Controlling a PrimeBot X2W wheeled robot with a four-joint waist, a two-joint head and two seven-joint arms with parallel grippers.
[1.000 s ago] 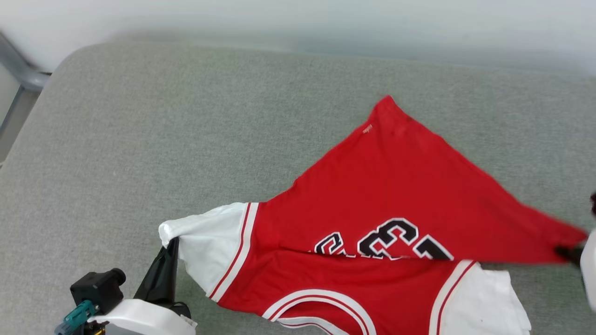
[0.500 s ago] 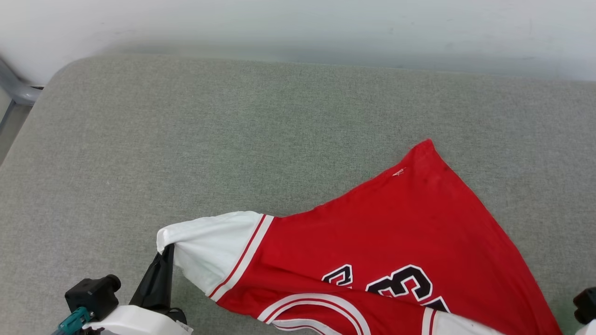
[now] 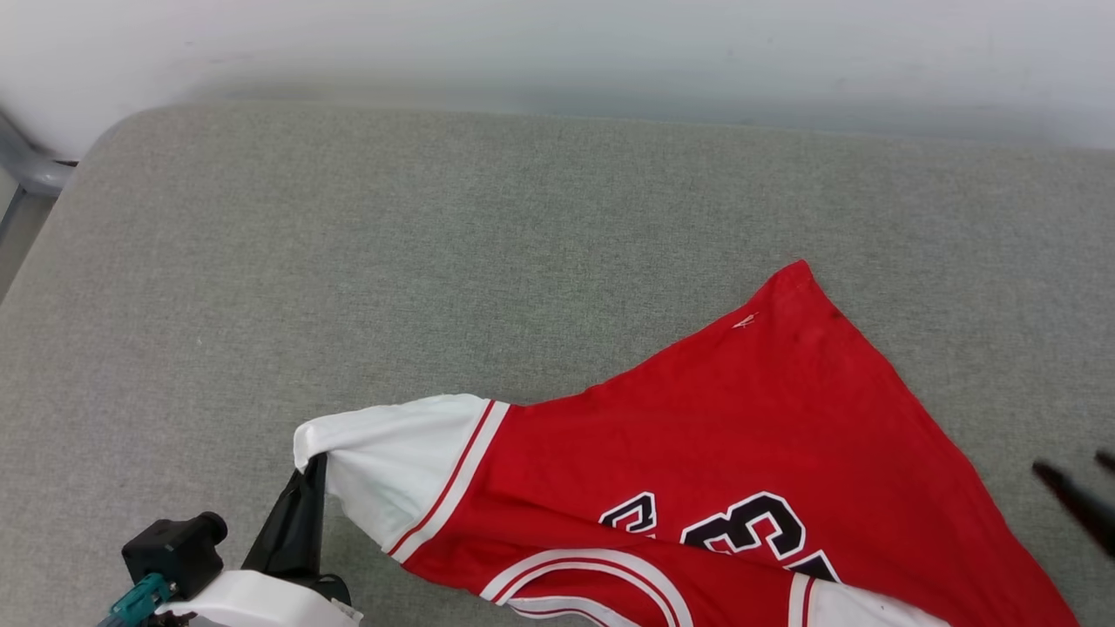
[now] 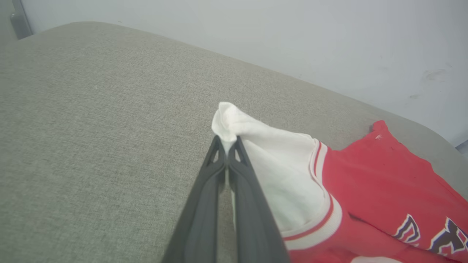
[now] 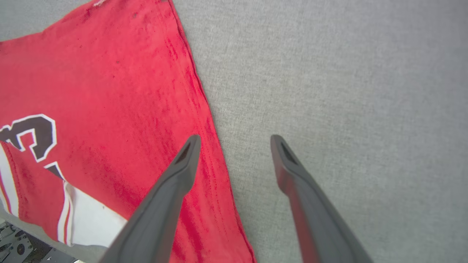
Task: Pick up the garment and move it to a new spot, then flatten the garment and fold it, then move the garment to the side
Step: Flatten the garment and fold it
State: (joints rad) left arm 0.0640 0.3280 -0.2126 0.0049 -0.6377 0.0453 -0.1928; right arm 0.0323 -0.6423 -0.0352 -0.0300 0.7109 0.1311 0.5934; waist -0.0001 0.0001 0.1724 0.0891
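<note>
left gripper [image 4: 227,140] over the cushion's [image 3: 435,261] near left corner, fingers pinched together on the white sleeve [image 3: 392,461], red shirt [image 3: 740,435] spread across the cushion's near right, right gripper [image 5: 236,140] above the cushion's right side, fingers apart, empty, wall [image 3: 557,43] behind the cushion

You have one shirt [image 3: 740,435], one grey cushion [image 3: 348,261], one far wall [image 3: 557,43], one left gripper [image 4: 227,140] and one right gripper [image 5: 236,140].
</note>
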